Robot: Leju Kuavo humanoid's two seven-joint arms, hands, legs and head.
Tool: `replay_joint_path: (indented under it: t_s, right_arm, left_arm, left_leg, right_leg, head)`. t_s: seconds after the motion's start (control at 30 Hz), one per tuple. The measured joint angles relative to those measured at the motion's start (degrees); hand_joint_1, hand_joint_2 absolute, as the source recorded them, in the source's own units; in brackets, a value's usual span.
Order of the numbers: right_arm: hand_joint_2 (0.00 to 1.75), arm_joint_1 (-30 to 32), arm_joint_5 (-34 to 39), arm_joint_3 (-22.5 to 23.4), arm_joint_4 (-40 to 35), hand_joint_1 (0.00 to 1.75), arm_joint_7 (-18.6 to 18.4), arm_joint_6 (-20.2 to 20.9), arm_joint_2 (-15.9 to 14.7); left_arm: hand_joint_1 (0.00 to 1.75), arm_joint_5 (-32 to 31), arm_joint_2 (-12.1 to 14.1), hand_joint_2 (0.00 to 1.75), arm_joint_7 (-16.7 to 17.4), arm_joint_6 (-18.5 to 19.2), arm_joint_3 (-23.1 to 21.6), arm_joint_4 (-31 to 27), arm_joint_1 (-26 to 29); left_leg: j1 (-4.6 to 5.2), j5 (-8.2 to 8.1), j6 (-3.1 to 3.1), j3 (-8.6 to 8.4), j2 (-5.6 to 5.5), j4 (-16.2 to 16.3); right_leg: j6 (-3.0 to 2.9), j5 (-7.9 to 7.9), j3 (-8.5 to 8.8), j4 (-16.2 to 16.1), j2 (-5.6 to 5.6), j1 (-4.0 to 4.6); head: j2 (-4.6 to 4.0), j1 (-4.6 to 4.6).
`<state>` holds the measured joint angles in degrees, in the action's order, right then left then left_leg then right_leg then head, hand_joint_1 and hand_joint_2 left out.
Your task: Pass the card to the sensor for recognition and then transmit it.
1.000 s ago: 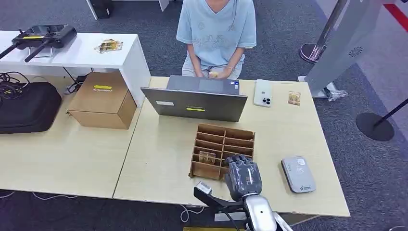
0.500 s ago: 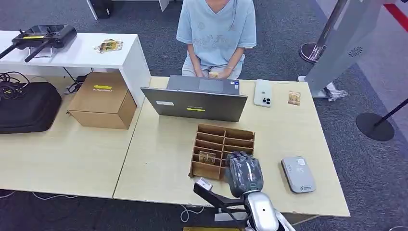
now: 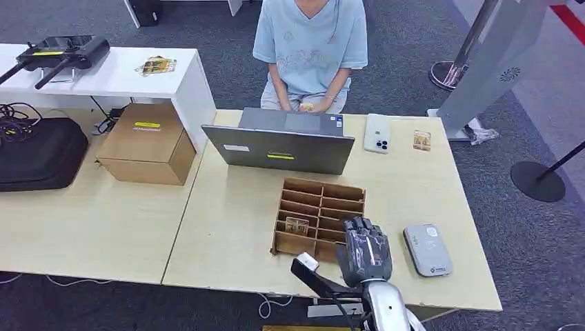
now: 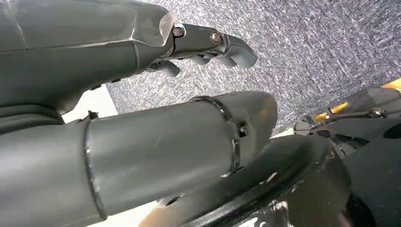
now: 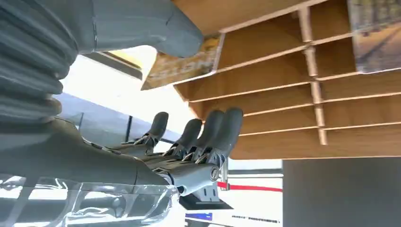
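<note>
A wooden divided box (image 3: 319,195) stands in the middle of the table, with one card (image 3: 297,225) upright in a front left slot. My right hand (image 3: 366,249) hovers at the box's front right corner, between the box and the grey sensor (image 3: 428,249). In the right wrist view the thumb (image 5: 182,40) touches a second card (image 5: 182,66) in front of the box's slots (image 5: 283,75), while the fingers (image 5: 208,130) stretch out straight, apart from it. That hand (image 5: 142,142) grips nothing that I can see. My left hand (image 4: 203,45) hangs over the carpet with nothing in it.
A person (image 3: 310,48) sits across the table behind a laptop (image 3: 279,148). A white phone (image 3: 377,133) and another card (image 3: 421,141) lie at the far right. A cardboard box (image 3: 147,141) and a black bag (image 3: 38,153) are on the left table.
My right hand has shifted to the right, from over the box's front right slots to its right corner, closer to the sensor.
</note>
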<state>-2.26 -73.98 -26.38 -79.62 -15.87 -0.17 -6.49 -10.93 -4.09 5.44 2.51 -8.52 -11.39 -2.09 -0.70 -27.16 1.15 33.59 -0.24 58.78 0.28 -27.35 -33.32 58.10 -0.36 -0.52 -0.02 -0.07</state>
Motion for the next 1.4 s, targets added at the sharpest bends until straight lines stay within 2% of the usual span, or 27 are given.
replay_joint_path:
  t_s: [0.1,0.2,0.47,0.57,0.63,0.83,0.97,1.03,1.2,1.33,1.4]
  right_arm:
    - [1.75,1.15,-0.42,0.85,-1.07,0.8,-0.07,0.0,-0.09]
    - [1.75,1.98,-0.55,1.31,-2.06,0.93,-0.07,0.0,-0.26]
    - [1.75,3.13,-0.66,2.23,-3.85,0.93,0.13,0.0,-0.53]
    - [1.75,3.28,-0.9,2.36,-4.07,0.99,0.28,0.02,-0.61]
    - [1.75,3.33,-0.92,2.43,-4.09,0.93,0.39,0.02,-0.61]
    - [1.75,3.42,-1.95,2.58,-4.11,0.89,0.52,0.46,-0.96]
    - [1.75,3.47,-2.38,2.6,-4.11,0.99,0.42,0.52,-1.14]
    - [1.75,3.51,-2.8,2.6,-4.13,0.96,0.35,0.52,-1.16]
    - [1.75,3.55,-2.89,2.6,-4.13,1.05,0.35,0.61,-1.16]
    - [1.75,3.55,-2.89,2.6,-4.13,1.2,0.48,0.63,-1.16]
    - [1.75,3.56,-2.89,2.6,-4.11,1.19,0.53,0.63,-1.16]
  left_arm:
    - [0.0,-0.06,0.02,0.0,-0.02,-0.07,0.0,0.0,0.0]
    - [0.0,-0.07,0.02,0.0,-0.02,-0.09,0.0,0.0,0.01]
    - [0.0,0.11,0.02,0.0,-0.06,-0.15,0.0,0.0,0.08]
    - [0.0,0.2,0.0,0.0,-0.11,-0.24,0.0,0.0,0.18]
    - [0.0,0.26,0.0,0.0,-0.13,-0.26,0.0,0.0,0.25]
    - [0.0,0.28,0.02,0.0,-0.22,-0.26,0.0,0.0,0.27]
    - [0.0,0.42,0.02,0.0,-0.35,-0.22,0.0,0.0,0.27]
    - [0.0,0.55,0.02,0.0,-0.44,-0.15,0.0,0.0,0.27]
    - [0.0,0.72,0.02,0.0,-0.46,-0.15,0.0,0.0,0.27]
    - [0.0,0.77,0.02,0.0,-0.76,-0.15,0.0,0.0,0.27]
    - [0.0,0.77,0.02,0.0,-0.76,-0.15,0.0,0.0,0.27]
  left_leg:
    - [0.0,0.0,0.0,0.0,0.0,0.0]
    - [0.0,0.0,0.0,-0.01,0.0,0.0]
    - [0.0,0.0,0.0,-0.01,0.0,0.0]
    - [0.0,0.0,0.0,0.0,0.01,0.0]
    - [0.0,0.0,0.0,-0.01,0.01,0.0]
    - [0.0,0.0,0.0,0.0,0.01,0.0]
    - [0.0,0.0,0.0,0.0,0.01,0.0]
    - [0.0,0.0,0.0,0.0,0.01,0.0]
    - [0.0,0.0,0.0,0.0,0.01,0.0]
    - [0.0,0.0,0.0,0.0,0.01,0.0]
    - [0.0,0.0,0.0,0.0,0.01,0.0]
  right_leg:
    - [0.0,0.0,0.0,0.0,0.0,0.0]
    - [0.0,0.0,0.0,0.0,0.0,0.0]
    - [0.0,0.0,0.0,0.0,0.0,0.0]
    - [0.0,0.0,0.0,0.0,0.01,0.0]
    - [0.0,0.0,0.0,0.0,0.0,0.0]
    - [0.0,0.0,0.0,0.0,0.0,0.0]
    - [0.0,0.0,0.0,0.0,0.0,0.0]
    - [0.0,0.0,0.0,0.0,0.0,0.0]
    - [0.0,0.0,0.0,0.0,0.0,0.0]
    - [0.0,0.0,0.0,0.0,0.0,0.0]
    - [0.0,0.0,0.0,0.0,0.0,0.0]
  head:
    - [0.0,0.0]
    - [0.0,0.0]
    - [0.0,0.0]
    - [0.0,0.0]
    - [0.0,0.0]
    - [0.0,0.0]
    - [0.0,0.0]
    - [0.0,0.0]
    - [0.0,0.0]
    - [0.0,0.0]
    - [0.0,0.0]
